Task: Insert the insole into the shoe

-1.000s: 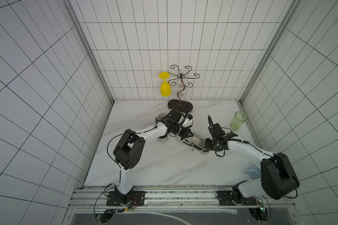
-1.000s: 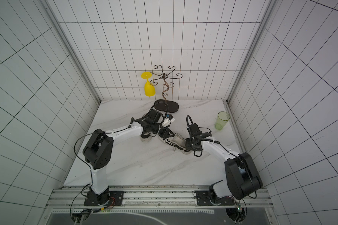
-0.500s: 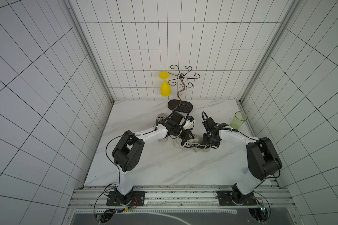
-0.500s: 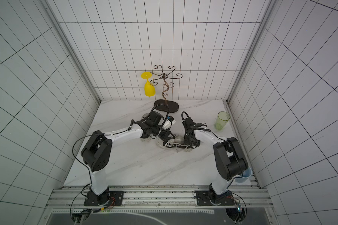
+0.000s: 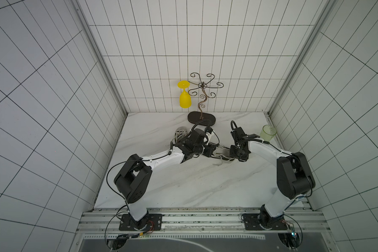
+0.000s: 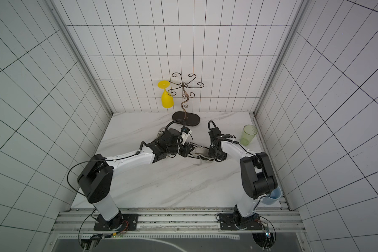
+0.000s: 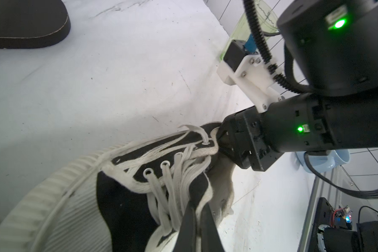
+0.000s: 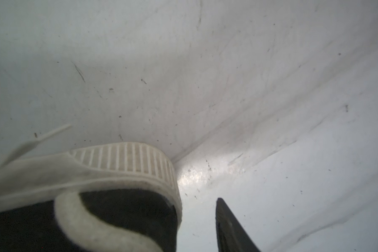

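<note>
**Seating step.** The shoe [image 7: 118, 207] rests on the worktop [image 5: 183, 185] between the two hands. The left hand [image 7: 198, 209] is pressed together on the laced flap [image 7: 172, 165] at the front of the opening. The right hand [image 7: 222, 139] is set at the heel end; it is about half open. The pale insole [image 7: 224, 187] is seen just beside the right hand, seemingly only partly entered. Next, it would need to be pushed toeward. Since a second ago, the right arm [image 5: 268, 150] has been drawn in at the elbow; the left pinch is unchanged.
</note>
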Robot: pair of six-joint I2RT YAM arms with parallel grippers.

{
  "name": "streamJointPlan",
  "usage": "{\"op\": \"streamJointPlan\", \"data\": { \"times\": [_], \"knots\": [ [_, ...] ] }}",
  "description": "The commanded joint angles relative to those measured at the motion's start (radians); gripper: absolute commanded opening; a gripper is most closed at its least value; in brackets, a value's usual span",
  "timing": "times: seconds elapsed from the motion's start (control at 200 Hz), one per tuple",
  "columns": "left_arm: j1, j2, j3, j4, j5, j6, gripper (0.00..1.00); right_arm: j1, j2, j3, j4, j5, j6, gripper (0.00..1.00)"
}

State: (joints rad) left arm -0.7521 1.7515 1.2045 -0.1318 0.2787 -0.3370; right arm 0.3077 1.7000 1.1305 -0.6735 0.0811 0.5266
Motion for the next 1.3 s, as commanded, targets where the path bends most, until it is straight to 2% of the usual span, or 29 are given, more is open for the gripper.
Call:
{"op": "streamJointPlan", "data": {
  "times": [0.0, 0.07, 0.155, 0.305, 0.385, 0.525, 0.68, 0.865, 0.965, 1.039, 1.149, 1.294],
  "knots": [
    [0.008, 0.026, 0.056, -0.006, -0.081, -0.004, 0.00, -0.025, 0.034, -0.004, -0.052, 0.105, -0.010, 0.42],
    [0.005, 0.058, 0.077, -0.017, -0.084, 0.000, 0.00, 0.000, 0.045, -0.024, -0.035, 0.089, 0.003, 0.38],
    [0.005, 0.090, 0.099, -0.022, -0.082, 0.002, 0.00, 0.050, 0.039, -0.048, -0.014, 0.054, 0.040, 0.38],
    [0.007, 0.134, 0.143, -0.043, -0.084, 0.034, 0.00, 0.118, 0.008, -0.035, 0.014, -0.076, 0.124, 0.57],
    [0.008, 0.155, 0.165, -0.058, -0.064, 0.072, 0.00, 0.128, -0.024, 0.000, 0.021, -0.096, 0.136, 0.65],
    [0.011, 0.164, 0.161, -0.047, -0.003, 0.123, 0.00, 0.125, -0.050, 0.028, 0.076, -0.119, 0.035, 0.75],
    [0.014, 0.151, 0.143, -0.008, 0.105, 0.145, 0.00, 0.114, -0.009, 0.003, 0.166, -0.191, -0.043, 0.83],
    [0.014, 0.135, 0.123, 0.020, 0.195, 0.155, 0.00, 0.114, 0.047, -0.044, 0.275, -0.203, 0.030, 0.82],
    [0.017, 0.137, 0.128, 0.007, 0.125, 0.148, 0.00, 0.117, 0.086, -0.063, 0.280, -0.234, 0.086, 0.74],
    [0.022, 0.151, 0.161, -0.034, 0.042, 0.154, 0.00, 0.120, 0.073, -0.088, 0.256, -0.238, 0.112, 0.72],
    [0.027, 0.189, 0.233, -0.122, -0.064, 0.188, 0.00, 0.123, 0.007, -0.116, 0.221, -0.263, 0.115, 0.76],
    [0.040, 0.203, 0.247, -0.152, -0.069, 0.268, 0.00, 0.102, -0.096, -0.097, 0.157, -0.271, 0.080, 0.82]
  ]
}}
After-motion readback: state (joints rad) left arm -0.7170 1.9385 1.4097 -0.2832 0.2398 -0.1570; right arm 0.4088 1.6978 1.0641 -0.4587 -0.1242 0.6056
